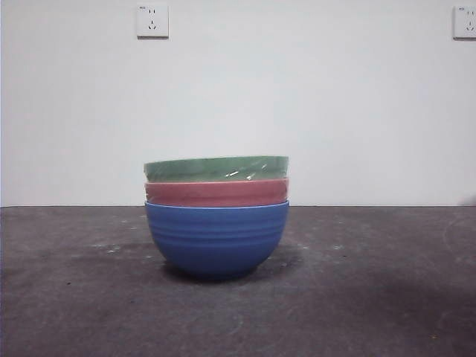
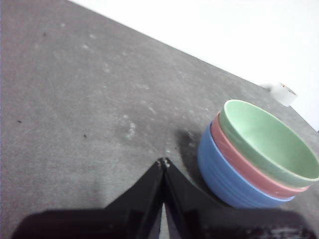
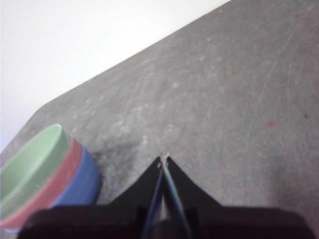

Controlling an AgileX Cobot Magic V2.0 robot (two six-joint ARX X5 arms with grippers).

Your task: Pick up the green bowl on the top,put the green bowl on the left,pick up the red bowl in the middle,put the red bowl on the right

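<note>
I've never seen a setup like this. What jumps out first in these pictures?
A neat stack of three bowls in the middle of the dark table: the green bowl on top, the red bowl nested under it, and a blue bowl at the bottom. The left gripper and the right gripper wait off to either side, both shut and holding nothing.

left gripper [image 2: 163,162]: two black tapered jaws, matte black base | right gripper [image 3: 163,160]: same black wedge-shaped jaws

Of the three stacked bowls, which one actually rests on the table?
The blue bowl, at the bottom; the red bowl nests in it and the green bowl sits on top.
</note>
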